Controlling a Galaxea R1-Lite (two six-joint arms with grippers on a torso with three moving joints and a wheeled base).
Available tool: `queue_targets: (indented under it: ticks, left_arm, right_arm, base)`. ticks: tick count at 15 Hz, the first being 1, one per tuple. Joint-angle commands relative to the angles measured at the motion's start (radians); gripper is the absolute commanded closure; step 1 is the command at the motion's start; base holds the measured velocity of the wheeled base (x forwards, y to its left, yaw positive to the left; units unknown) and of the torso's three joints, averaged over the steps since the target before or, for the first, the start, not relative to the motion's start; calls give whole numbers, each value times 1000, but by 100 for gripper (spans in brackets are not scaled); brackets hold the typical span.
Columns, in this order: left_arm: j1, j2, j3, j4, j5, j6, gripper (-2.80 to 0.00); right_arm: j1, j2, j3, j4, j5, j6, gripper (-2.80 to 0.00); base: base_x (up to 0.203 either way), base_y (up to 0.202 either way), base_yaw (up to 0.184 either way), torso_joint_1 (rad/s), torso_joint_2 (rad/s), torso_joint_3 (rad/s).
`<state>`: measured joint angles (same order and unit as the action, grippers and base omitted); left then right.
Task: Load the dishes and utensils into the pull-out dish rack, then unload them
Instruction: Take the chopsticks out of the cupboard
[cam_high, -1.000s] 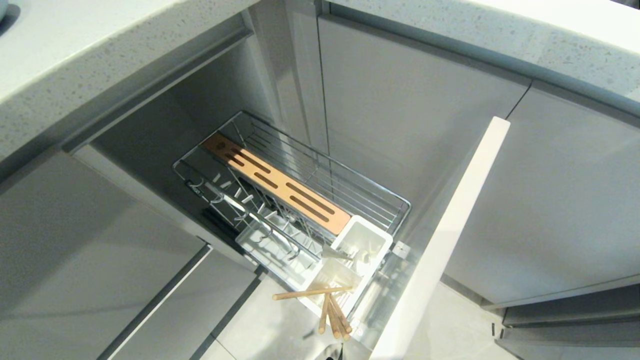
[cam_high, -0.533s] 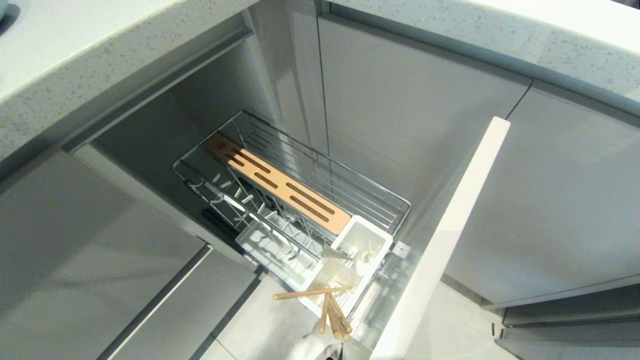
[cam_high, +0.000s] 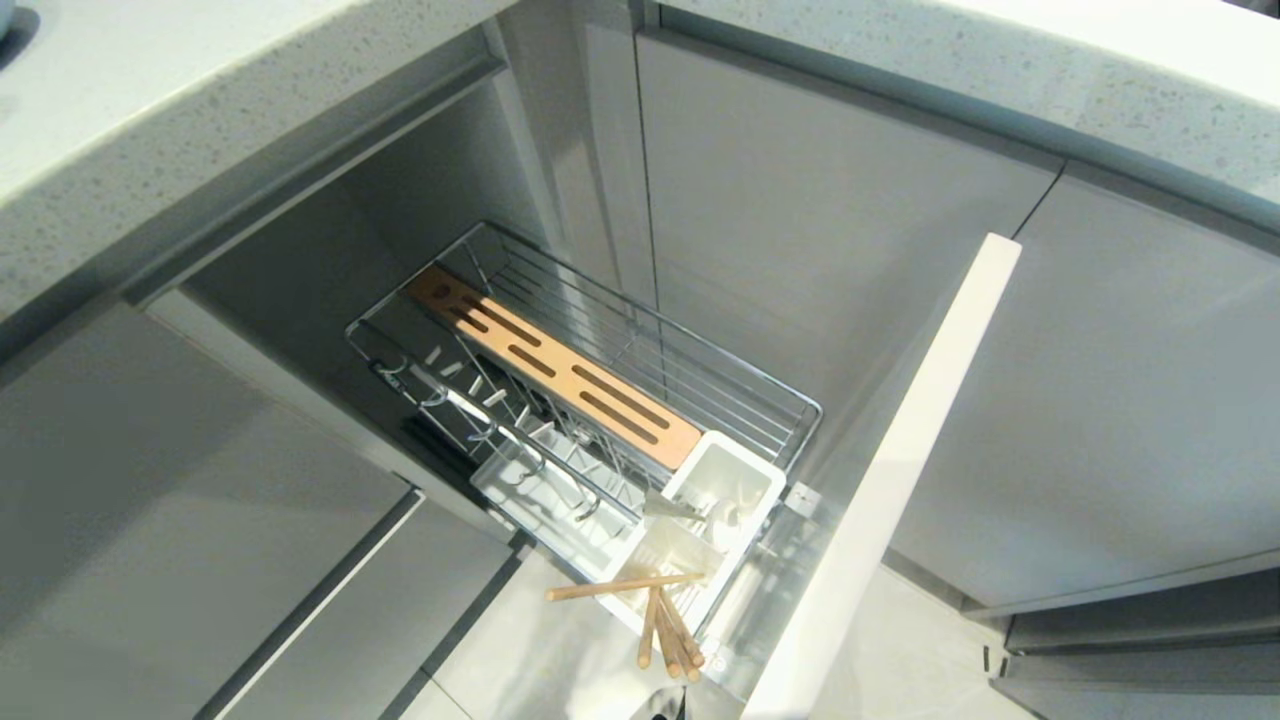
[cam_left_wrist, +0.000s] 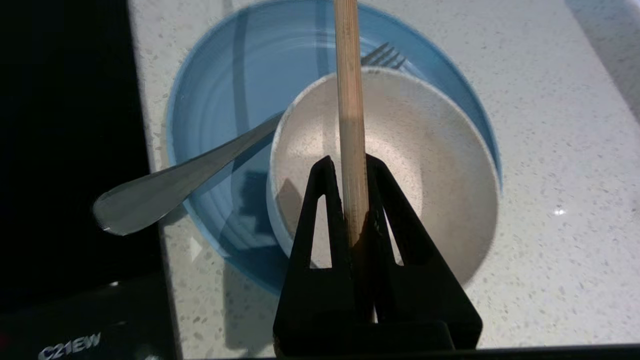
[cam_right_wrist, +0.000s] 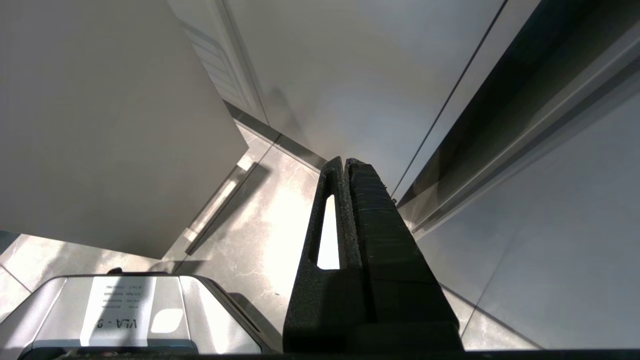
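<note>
Pale wood first: the left gripper (cam_left_wrist: 350, 165) is clamped on one chopstick (cam_left_wrist: 349, 100) above the cream bowl (cam_left_wrist: 385, 175), which sits on the blue plate (cam_left_wrist: 225, 90) on the speckled counter (cam_left_wrist: 550, 150); a silver fork (cam_left_wrist: 190, 170) lies under the bowl, across the plate. In the head view, the pale blur seen a moment ago near the bottom edge has gone. More chopsticks (cam_high: 665, 625) stand in the dish rack's (cam_high: 640, 400) white caddy (cam_high: 725, 480). The right gripper (cam_right_wrist: 346, 165) hangs low near the floor, jaws together.
</note>
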<state>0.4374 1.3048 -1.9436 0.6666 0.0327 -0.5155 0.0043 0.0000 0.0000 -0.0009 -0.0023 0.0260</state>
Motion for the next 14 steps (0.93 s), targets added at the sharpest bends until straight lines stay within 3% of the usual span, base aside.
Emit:
queue_targets:
  ticks: [1,3,14]
  left_arm:
    - [-2,31,-1,4,-26,-3,0]
    - [-3,34,-1,4,-73,-3,0]
    - [-2,51,-1,7,-77,-6,0]
  right_arm:
    - [0,0,2,0,-1,0,0]
    - [0,0,2,-1,-1,0,0]
    - [0,0,0,-1,0,0,0]
  base:
    - [0,0,0,0,0,0]
    - [0,0,0,0,0,0]
    - [0,0,0,0,0,0]
